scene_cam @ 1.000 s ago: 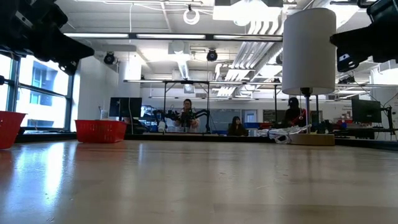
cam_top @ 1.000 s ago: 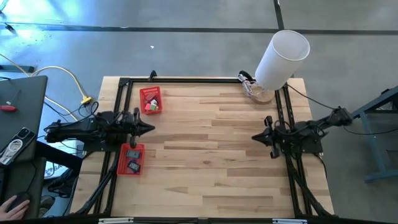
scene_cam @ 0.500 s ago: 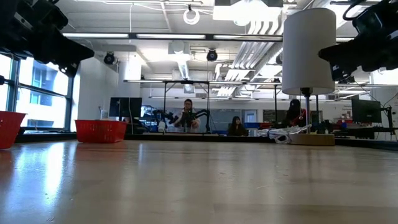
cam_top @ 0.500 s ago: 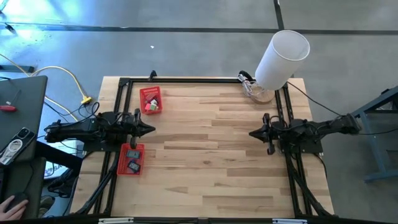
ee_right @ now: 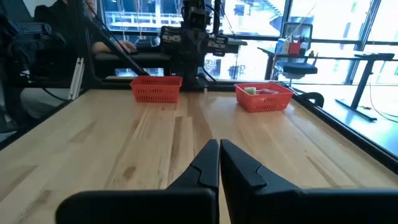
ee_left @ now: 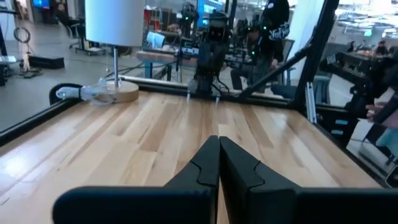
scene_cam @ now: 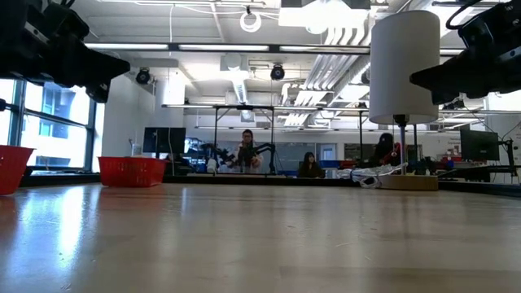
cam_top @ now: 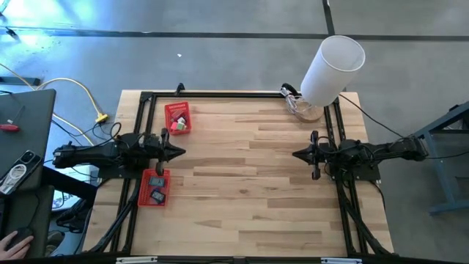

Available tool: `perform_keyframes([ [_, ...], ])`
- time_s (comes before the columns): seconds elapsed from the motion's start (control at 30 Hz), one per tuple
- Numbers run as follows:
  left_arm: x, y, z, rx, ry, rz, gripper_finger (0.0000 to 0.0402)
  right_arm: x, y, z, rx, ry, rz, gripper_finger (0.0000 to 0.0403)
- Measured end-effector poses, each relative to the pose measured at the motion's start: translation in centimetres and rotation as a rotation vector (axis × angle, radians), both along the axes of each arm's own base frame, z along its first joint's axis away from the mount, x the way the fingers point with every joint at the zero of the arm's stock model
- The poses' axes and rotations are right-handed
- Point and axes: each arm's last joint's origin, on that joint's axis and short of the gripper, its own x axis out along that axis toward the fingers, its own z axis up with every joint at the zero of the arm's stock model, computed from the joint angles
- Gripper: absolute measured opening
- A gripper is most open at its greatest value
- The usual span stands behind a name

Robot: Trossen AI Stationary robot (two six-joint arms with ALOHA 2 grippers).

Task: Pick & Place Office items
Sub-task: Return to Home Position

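Seemingly the sorting is finished: every one of the office items (cam_top: 176,125) I can make out lies inside a basket, and none is in either claw. Seen from above, with the table (cam_top: 242,183) as the dial, the far red basket (cam_top: 178,105) sits at about 10 o'clock with green and pale pieces in it. The near red basket (cam_top: 142,192) sits at about 8 o'clock with two darker, bluish ones. How many pieces the far basket holds cannot be counted exactly. The left gripper (cam_top: 179,152) hangs at the 9 o'clock edge between the two baskets, pointing inward, and its wrist view shows the fingers pressed tip to tip with nothing between them. The right gripper (cam_top: 296,155) faces it from 3 o'clock, pinched together and empty in the same way. The white cylinder (cam_top: 333,67) stands at 1 o'clock, apart from both arms. By my reading only parking the arms is left, and both look drawn back to their sides. As for writing, nothing on the pieces or baskets can be read. A person (ee_left: 273,25) beyond the table wears a dark top with pale lettering, too blurred to make out.
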Motion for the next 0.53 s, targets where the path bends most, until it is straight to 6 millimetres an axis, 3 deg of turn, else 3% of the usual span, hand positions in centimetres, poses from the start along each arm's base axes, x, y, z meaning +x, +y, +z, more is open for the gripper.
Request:
perform_keyframes([
  [0.53, 0.08, 0.02, -0.18, 0.032, 0.009, 0.007, 0.0001, 0.00, 0.00, 0.00, 0.001, 0.000, -0.001, 0.0003],
])
